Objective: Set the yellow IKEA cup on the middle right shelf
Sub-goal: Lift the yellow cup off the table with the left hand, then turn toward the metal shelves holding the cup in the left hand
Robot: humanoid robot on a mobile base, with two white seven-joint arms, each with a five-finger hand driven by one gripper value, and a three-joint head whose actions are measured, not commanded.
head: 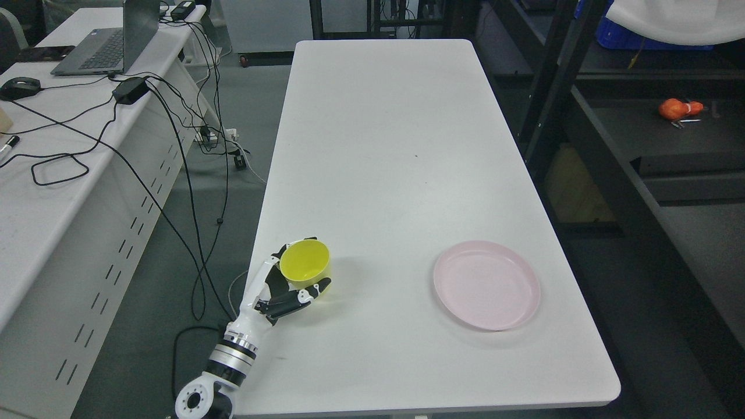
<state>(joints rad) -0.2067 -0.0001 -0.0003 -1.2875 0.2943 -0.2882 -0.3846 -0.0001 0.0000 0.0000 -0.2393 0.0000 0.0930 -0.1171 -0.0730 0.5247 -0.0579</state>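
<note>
One left hand (pixel 285 288) shows, its arm coming up from the lower left, fingers wrapped around the one yellow cup (pixel 305 263) at the near left edge of the white table (pixel 396 145). The cup tilts, its mouth facing up toward the camera. One pink plate (pixel 486 284) lies well to the right of the hand. Far right of the hand stands a dark shelf (pixel 634 157) with one orange object (pixel 675 109) on it.

Even, bright overhead light fell on the white tabletop (pixel 401 145), which showed no glare and stayed sharp. A pink plate (pixel 486 285) cast a soft, faint shadow at its lower edge. The shelving (pixel 669 145) at the right of the frame lay dim and murky.
</note>
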